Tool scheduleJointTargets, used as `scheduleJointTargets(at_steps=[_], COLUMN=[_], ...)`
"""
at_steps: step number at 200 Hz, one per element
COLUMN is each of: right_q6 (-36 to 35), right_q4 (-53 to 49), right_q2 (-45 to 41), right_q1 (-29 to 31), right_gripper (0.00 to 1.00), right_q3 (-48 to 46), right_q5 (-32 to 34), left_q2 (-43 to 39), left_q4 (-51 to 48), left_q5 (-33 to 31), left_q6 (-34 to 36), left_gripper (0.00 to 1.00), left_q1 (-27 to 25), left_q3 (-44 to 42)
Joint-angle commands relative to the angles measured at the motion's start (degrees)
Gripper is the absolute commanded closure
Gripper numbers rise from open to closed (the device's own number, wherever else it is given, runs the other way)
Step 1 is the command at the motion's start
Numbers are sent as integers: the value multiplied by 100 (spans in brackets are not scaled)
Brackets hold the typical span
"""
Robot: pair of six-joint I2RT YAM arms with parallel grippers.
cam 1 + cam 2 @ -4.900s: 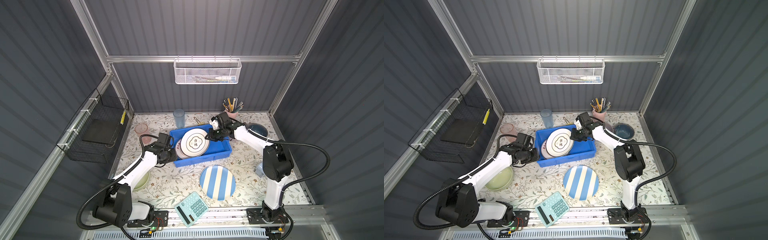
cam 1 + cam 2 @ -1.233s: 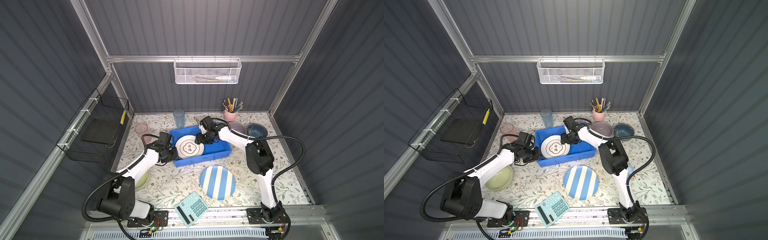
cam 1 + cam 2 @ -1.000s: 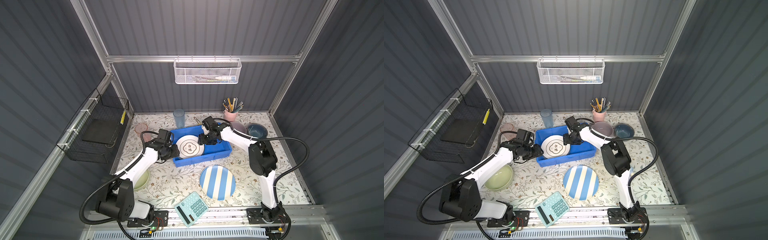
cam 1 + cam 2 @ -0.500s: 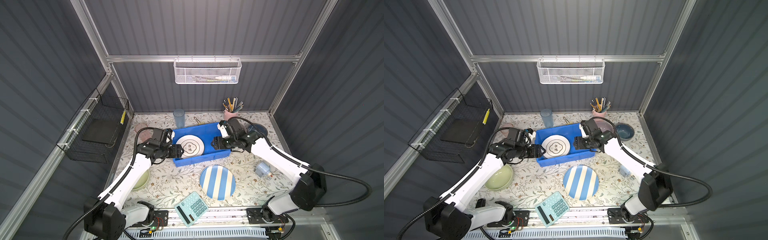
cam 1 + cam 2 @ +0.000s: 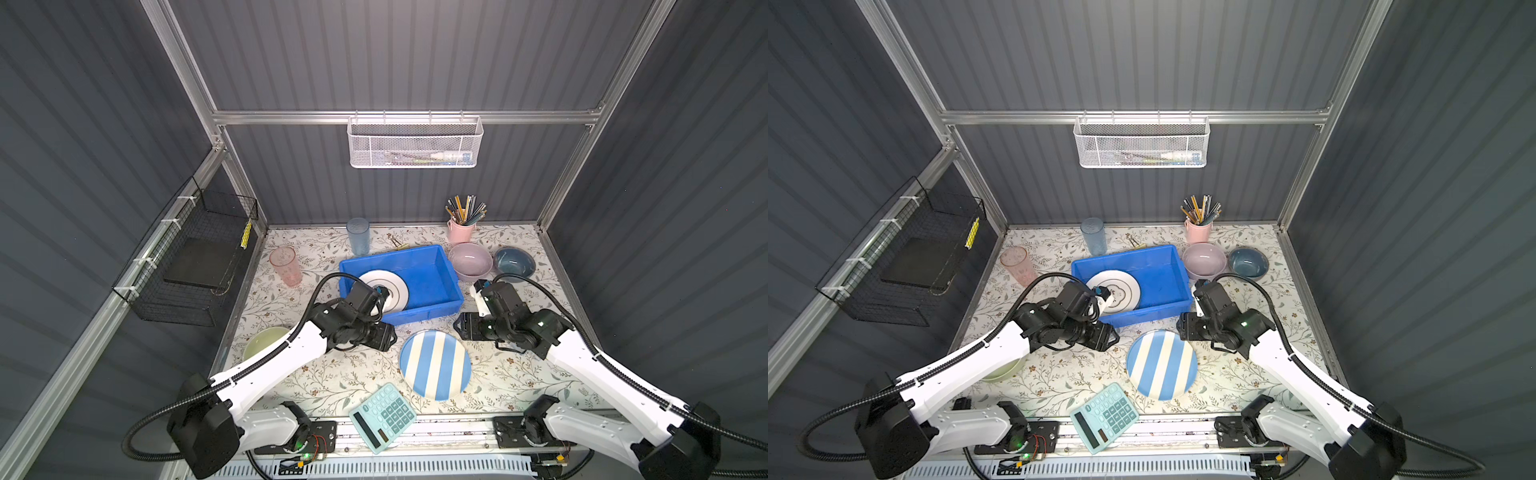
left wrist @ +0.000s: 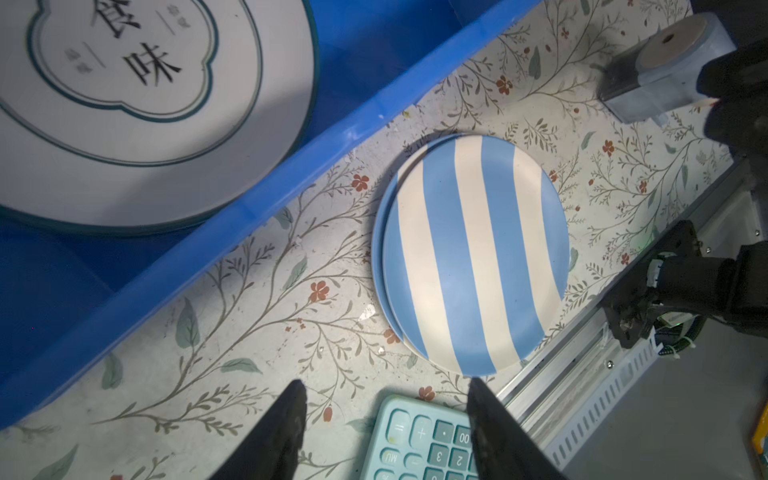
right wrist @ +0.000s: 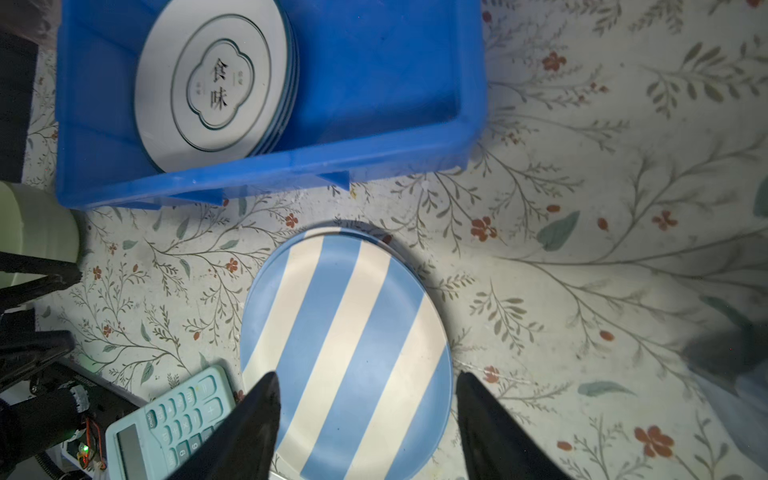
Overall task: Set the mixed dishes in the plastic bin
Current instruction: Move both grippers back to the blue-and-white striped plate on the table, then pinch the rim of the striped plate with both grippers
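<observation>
The blue plastic bin (image 5: 424, 312) holds the white lettered plate (image 5: 397, 286), which lies flat toward its left end (image 7: 212, 83). The blue-white striped plate (image 5: 435, 365) rests on the mat in front of the bin. My left gripper (image 5: 388, 336) hovers open and empty off the striped plate's left edge (image 6: 384, 384). My right gripper (image 5: 461, 326) hangs open and empty over that plate's right part (image 7: 365, 376). A pink bowl (image 5: 471, 261) and a dark-blue bowl (image 5: 514, 261) sit right of the bin. The pale-green bowl (image 5: 266, 338), pink tumbler (image 5: 286, 266) and blue tumbler (image 5: 358, 236) stand to the left.
A mint calculator (image 5: 382, 417) lies at the front edge, close to the striped plate. A pink cup of pencils (image 5: 460, 230) stands at the back. A white mesh basket (image 5: 415, 143) hangs on the back wall and a black wire basket (image 5: 195, 262) on the left wall.
Both grippers have left the white plate, which now lies flat in the bin. Both arms have drawn back toward the front, to either side of the striped plate.
</observation>
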Motion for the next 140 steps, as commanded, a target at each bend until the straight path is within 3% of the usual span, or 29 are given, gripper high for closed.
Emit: scheduleJointTargets(at_steps=[1,49,140], right_q6=[425,734,971], right_q4=[-154,32,777], right_q2=[-180,-388,50], right_q1=[-26,-24,-45], right_gripper=[35,41,46], right_q3=[-373,-1019,-1830], right_q5=[67,-129,-831], left_q2=[204,684,1454], left_q4=[317,667,1166], left_q5=[-135,-162,-199], left_q6=[-209,-456,-659], left_gripper=[41,48,60], left_q1=[-253,-664,-770], left_q3=[-102,-247,-314])
